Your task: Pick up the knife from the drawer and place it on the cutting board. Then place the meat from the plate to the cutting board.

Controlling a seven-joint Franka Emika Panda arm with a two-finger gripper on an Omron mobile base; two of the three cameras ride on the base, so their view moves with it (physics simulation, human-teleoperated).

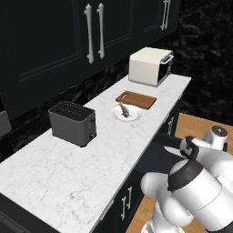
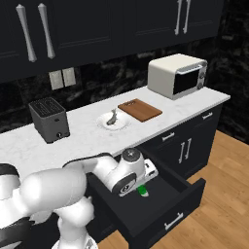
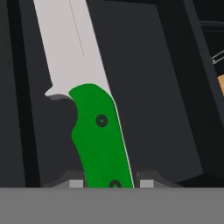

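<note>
The knife point(image 3: 98, 131) lies in the open black drawer point(image 2: 168, 206), its green handle point(image 2: 143, 191) toward me and its pale blade point(image 3: 70, 43) pointing away. My gripper point(image 3: 111, 183) is down inside the drawer point(image 3: 166, 109), a fingertip point(image 3: 76, 183) pressed at each side of the handle, shut on it. On the counter, the reddish-brown cutting board point(image 1: 136, 99) point(image 2: 140, 110) lies bare. Beside it the white plate point(image 1: 136, 116) point(image 2: 103, 124) holds the grey-brown meat point(image 1: 124, 110) point(image 2: 113, 116).
A dark toaster point(image 1: 73, 123) point(image 2: 48, 119) stands left of the plate on the white marble counter point(image 1: 54, 173). A cream microwave point(image 1: 150, 66) point(image 2: 177, 75) sits beyond the board. Black upper cabinets with silver handles point(image 1: 94, 34) hang above. The wooden floor point(image 2: 223, 194) lies right of the drawer.
</note>
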